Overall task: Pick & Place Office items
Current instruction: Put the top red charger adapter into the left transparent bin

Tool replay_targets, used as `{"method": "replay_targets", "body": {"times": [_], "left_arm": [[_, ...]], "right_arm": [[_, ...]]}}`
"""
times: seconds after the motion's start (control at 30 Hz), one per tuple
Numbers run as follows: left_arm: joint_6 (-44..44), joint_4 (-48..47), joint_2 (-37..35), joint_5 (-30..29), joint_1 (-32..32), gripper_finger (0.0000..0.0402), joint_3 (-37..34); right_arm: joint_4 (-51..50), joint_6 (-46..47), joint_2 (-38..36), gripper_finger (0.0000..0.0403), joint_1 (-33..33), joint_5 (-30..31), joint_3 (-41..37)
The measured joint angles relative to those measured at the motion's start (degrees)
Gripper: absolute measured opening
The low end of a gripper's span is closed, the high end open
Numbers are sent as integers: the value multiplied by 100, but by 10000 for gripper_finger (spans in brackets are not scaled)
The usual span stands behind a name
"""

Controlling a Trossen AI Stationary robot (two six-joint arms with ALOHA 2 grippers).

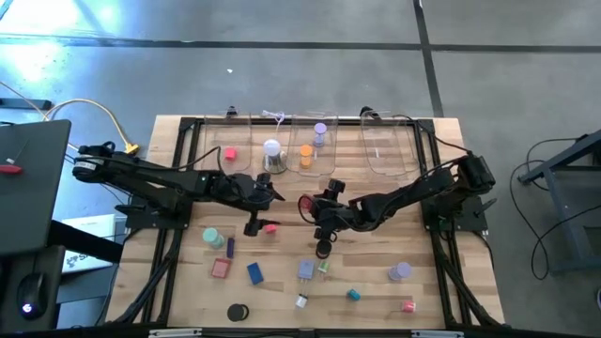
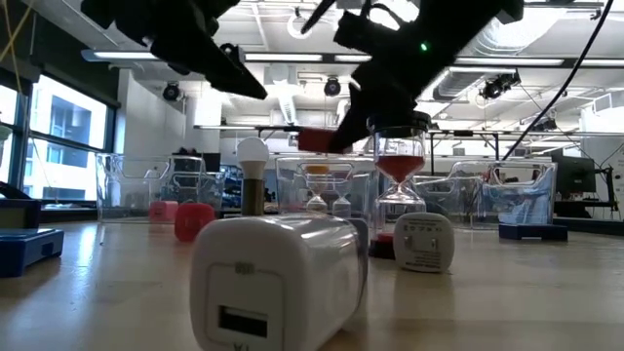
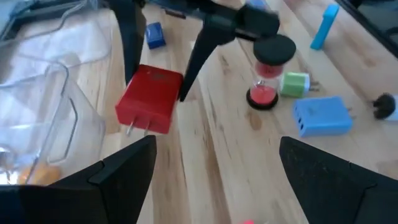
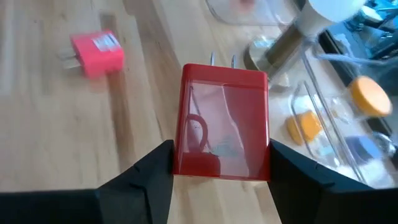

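My right gripper [image 1: 315, 207] [image 4: 221, 158] is shut on a red plug block [image 4: 224, 118] [image 1: 305, 202] above the table's middle; in the low view the red block [image 2: 314, 139] hangs well above the wood. My left gripper [image 1: 266, 194] [image 3: 214, 186] is open, just left of the block, and touches nothing. A pink plug block [image 4: 96, 53] [image 1: 270, 227] lies flat on the table near both grippers. A red-sand hourglass [image 3: 267, 74] stands upright close by. Other small pieces lie scattered over the near half of the table. My right gripper pinches the red plug block between its two fingers [image 4: 155, 165], one on each side face, at the end opposite the prongs [image 4: 193, 158]. The two metal prongs [image 4: 222, 60] point away from the gripper. The block is lifted clear of the table.
Clear bins [image 1: 300, 145] line the far edge, some holding orange, purple and red pieces. A white dome on a silvery base [image 1: 273, 155] stands before them. Nearer lie a blue charger [image 3: 320, 115], a green plug [image 3: 295, 84], a black disc [image 1: 237, 311] and a white charger [image 2: 278, 278].
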Motion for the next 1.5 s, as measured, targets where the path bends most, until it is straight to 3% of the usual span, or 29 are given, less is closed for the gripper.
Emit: {"method": "replay_targets", "body": {"times": [0.17, 0.3, 0.8, 1.07, 1.2, 1.5], "left_arm": [[429, 149, 4, -63, -26, 333, 0], [766, 495, 4, -453, -26, 333, 0], [1428, 1126, 652, -377, -22, 333, 2], [1380, 1679, 925, -419, 61, 333, 2], [927, 1669, 925, -408, 177, 333, 4], [371, 1748, 1155, 74, 368, 333, 9]], "right_arm": [[-226, -3, -1, 201, 4, -345, 334], [-189, 35, -2, 201, 4, -597, 530], [7, 148, -2, 201, 4, -623, 529], [-22, 152, -2, 201, 66, -624, 529], [-18, 149, -2, 201, 78, -626, 529], [-14, 108, -2, 201, 76, -598, 524]]}}
